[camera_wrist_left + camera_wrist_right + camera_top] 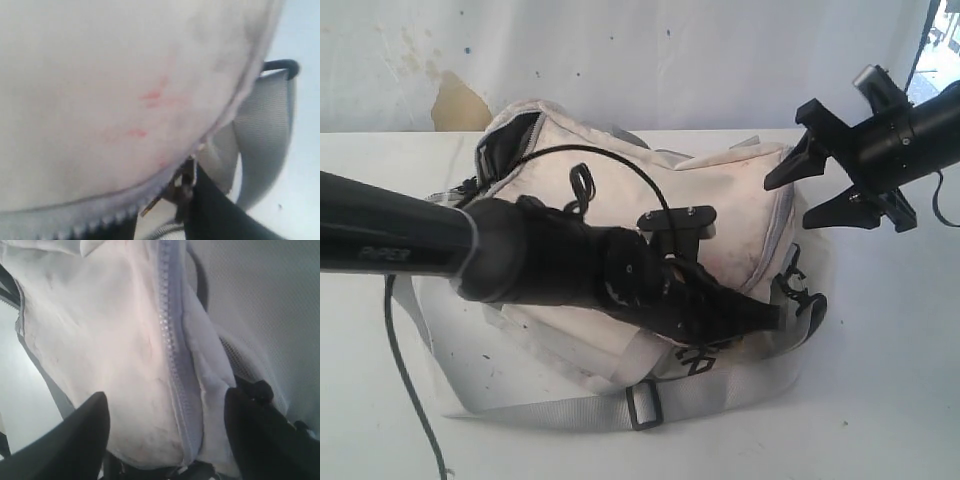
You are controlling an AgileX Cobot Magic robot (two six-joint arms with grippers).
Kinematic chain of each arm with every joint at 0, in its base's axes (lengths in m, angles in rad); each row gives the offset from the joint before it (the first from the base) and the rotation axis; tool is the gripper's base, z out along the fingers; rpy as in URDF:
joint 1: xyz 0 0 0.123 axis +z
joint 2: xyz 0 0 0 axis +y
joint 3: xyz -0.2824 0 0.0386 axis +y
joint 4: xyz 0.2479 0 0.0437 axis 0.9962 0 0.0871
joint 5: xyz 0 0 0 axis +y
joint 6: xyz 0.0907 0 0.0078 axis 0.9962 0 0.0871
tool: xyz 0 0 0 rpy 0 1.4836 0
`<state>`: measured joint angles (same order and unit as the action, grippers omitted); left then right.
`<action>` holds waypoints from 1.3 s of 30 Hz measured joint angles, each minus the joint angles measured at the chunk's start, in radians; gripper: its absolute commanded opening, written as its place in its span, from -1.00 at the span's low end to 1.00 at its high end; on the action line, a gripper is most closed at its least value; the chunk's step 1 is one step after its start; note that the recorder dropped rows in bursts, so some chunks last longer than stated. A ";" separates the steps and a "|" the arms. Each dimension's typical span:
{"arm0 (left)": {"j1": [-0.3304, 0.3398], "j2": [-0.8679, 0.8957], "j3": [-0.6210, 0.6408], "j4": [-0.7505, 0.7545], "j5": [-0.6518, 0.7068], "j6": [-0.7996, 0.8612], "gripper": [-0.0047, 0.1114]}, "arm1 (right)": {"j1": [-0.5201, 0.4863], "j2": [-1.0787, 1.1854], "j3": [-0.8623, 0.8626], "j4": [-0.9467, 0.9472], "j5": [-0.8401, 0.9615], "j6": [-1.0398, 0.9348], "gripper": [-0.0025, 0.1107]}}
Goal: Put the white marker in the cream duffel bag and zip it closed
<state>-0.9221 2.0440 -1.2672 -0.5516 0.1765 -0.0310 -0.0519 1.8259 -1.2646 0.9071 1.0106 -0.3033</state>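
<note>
The cream duffel bag (740, 200) lies in the middle of the table (890, 380); my left gripper (770, 317) noses its zipper pull (182, 186), grip I cannot tell; right gripper (820, 190) hovers part open, empty

Left arm (520, 255) lies across cream duffel bag (730, 190)

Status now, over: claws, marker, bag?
Right claw open over bag. Left claw at zipper pull, grip unclear. Marker not in sight.
</note>
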 measured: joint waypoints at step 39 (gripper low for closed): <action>0.058 -0.254 -0.002 0.446 0.482 -0.069 -0.92 | 0.045 0.070 0.000 -0.056 -0.008 -0.044 -0.96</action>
<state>-0.8636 1.7902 -1.2691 -0.1059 0.6590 -0.0996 -0.0065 1.8961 -1.2646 0.8507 1.0022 -0.3472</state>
